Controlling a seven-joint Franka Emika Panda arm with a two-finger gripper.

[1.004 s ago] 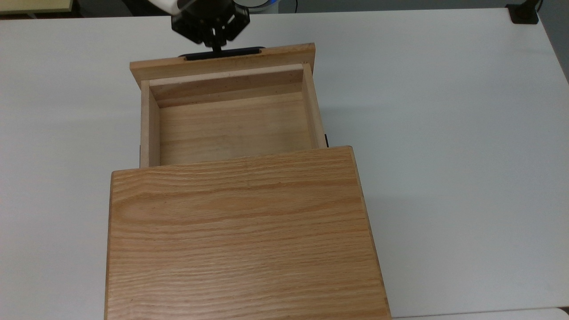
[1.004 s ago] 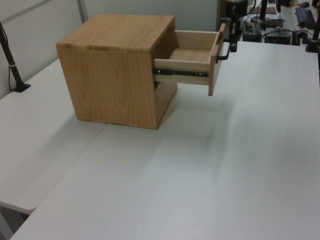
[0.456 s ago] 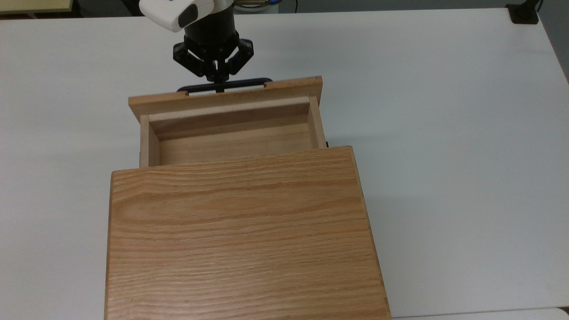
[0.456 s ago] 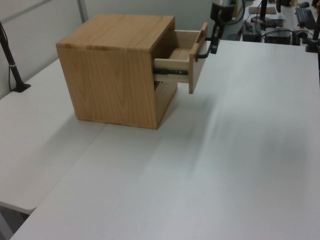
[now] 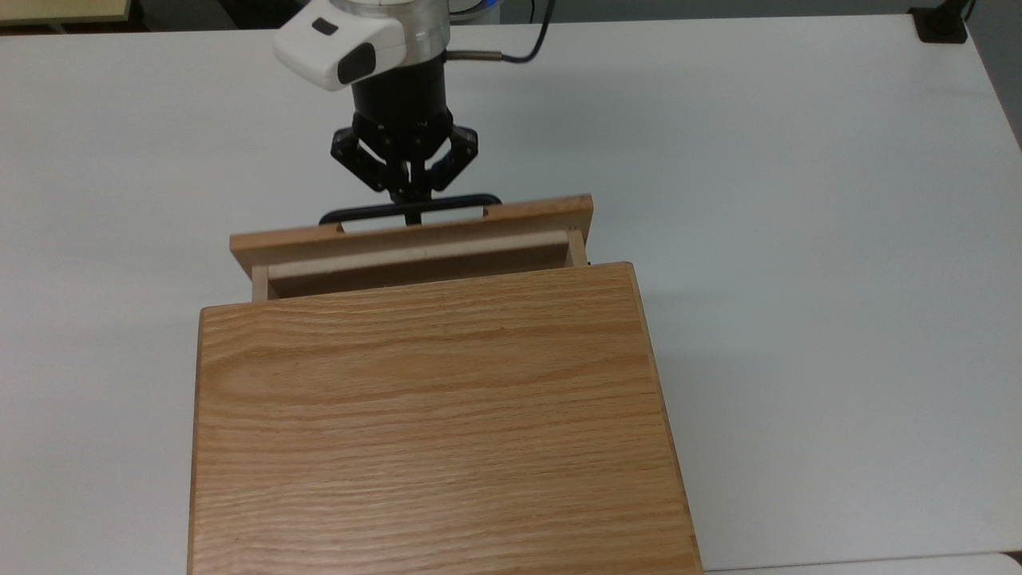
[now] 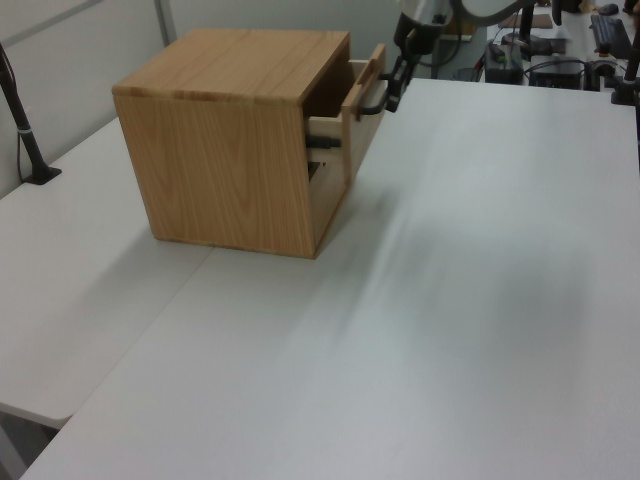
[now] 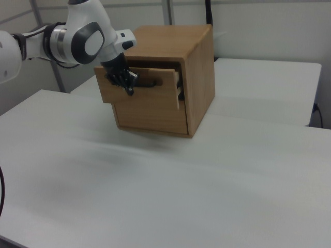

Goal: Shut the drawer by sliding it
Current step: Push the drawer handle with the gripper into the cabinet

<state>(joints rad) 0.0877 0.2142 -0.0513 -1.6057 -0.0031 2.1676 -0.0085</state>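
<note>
Top view: pincer (image 5: 411,204) reaches level, shut at the drawer (image 5: 415,239)'s handle (image 5: 411,209).

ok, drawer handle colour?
Black, a thin bar handle on the light oak drawer front; clearest in the top view.

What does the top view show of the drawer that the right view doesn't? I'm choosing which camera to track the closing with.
The top view alone shows the narrow strip of the drawer interior left open beyond the cabinet top. The right view alone shows the drawer's front panel face-on and the fixed panel beneath it. Both show the gripper shut at the black handle.
</note>
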